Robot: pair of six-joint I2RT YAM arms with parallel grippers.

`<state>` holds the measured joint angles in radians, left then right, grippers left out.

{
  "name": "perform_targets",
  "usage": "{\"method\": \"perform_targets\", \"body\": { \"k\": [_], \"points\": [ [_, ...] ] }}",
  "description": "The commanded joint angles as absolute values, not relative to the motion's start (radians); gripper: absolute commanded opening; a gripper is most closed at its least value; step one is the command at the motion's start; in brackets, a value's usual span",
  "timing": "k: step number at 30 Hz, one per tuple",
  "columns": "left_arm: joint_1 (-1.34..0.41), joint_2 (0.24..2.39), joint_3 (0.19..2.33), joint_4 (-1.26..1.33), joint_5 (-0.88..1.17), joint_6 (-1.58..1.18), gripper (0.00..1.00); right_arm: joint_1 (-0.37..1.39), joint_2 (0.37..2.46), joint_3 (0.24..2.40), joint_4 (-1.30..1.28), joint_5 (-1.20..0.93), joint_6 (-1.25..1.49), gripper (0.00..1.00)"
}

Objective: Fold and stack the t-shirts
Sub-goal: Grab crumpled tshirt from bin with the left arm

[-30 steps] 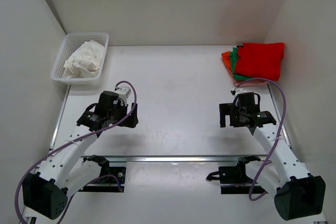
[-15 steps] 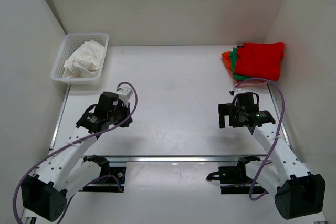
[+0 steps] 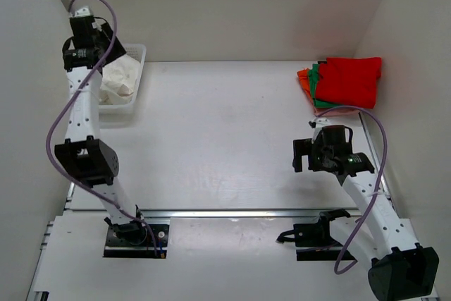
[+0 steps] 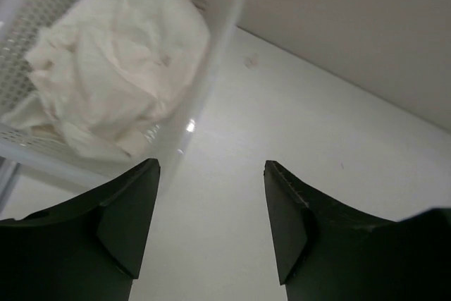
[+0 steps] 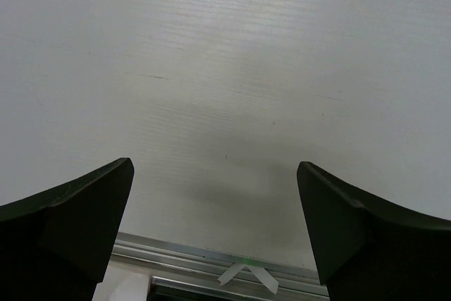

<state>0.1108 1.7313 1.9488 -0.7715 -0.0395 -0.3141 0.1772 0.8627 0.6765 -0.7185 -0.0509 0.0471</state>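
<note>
Left wrist view: we are hovering the left gripper [image 4: 211, 174], parted and empty, near the basket [image 4: 218, 5] holding the white t-shirt [image 4: 116, 68]. The right gripper [image 5: 215, 174] is gaping wide. Next, we judge, comes descending and pinching cloth.

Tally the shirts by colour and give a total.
White shirt: 1
Red shirt: 1
Green shirt: 1
Orange shirt: 1
Total: 4
</note>
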Motion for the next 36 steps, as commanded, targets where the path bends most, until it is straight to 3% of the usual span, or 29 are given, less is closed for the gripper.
{"method": "perform_targets", "body": {
  "k": [1,5,10,14,19,23,25,26,27,29,31,36],
  "points": [
    [0.175,1.834,2.085,-0.894,-0.155,-0.4,0.74,0.137,0.821,0.678,-0.696,-0.107,0.017,0.99],
    [0.205,1.792,1.969,-0.83,-0.213,-0.423,0.86,0.094,0.808,0.676,-0.695,-0.132,0.008,0.99],
    [0.222,1.75,1.781,-0.752,-0.244,-0.43,0.89,0.101,0.822,0.675,-0.696,-0.126,0.009,1.0],
    [0.23,1.834,1.804,-0.762,-0.196,-0.42,0.95,0.092,0.83,0.675,-0.706,-0.135,0.009,0.99],
    [0.23,1.966,1.859,-0.706,-0.204,-0.426,0.93,0.071,0.802,0.678,-0.695,-0.15,0.008,0.99],
    [0.245,2.107,2.082,-0.791,-0.212,-0.43,0.93,0.058,0.795,0.675,-0.695,-0.153,0.008,0.99],
    [0.245,2.189,2.217,-0.877,-0.209,-0.407,0.78,0.06,0.787,0.683,-0.698,-0.155,0.009,0.99],
    [0.25,2.2,2.306,-0.897,-0.21,-0.403,0.45,0.054,0.784,0.678,-0.696,-0.158,0.008,0.99],
    [0.249,2.213,2.354,-0.937,-0.222,-0.413,0.0,0.054,0.791,0.68,-0.696,-0.156,0.011,0.99],
    [0.241,2.202,2.503,-0.992,-0.241,-0.414,0.0,0.054,0.779,0.677,-0.695,-0.138,0.008,0.99],
    [0.191,2.101,2.507,-0.939,-0.229,-0.365,0.0,0.042,0.77,0.676,-0.696,-0.141,0.009,0.99],
    [0.023,1.643,2.208,-0.62,-0.155,-0.278,0.0,0.041,0.736,0.673,-0.692,-0.105,0.02,0.99]
  ]
}}
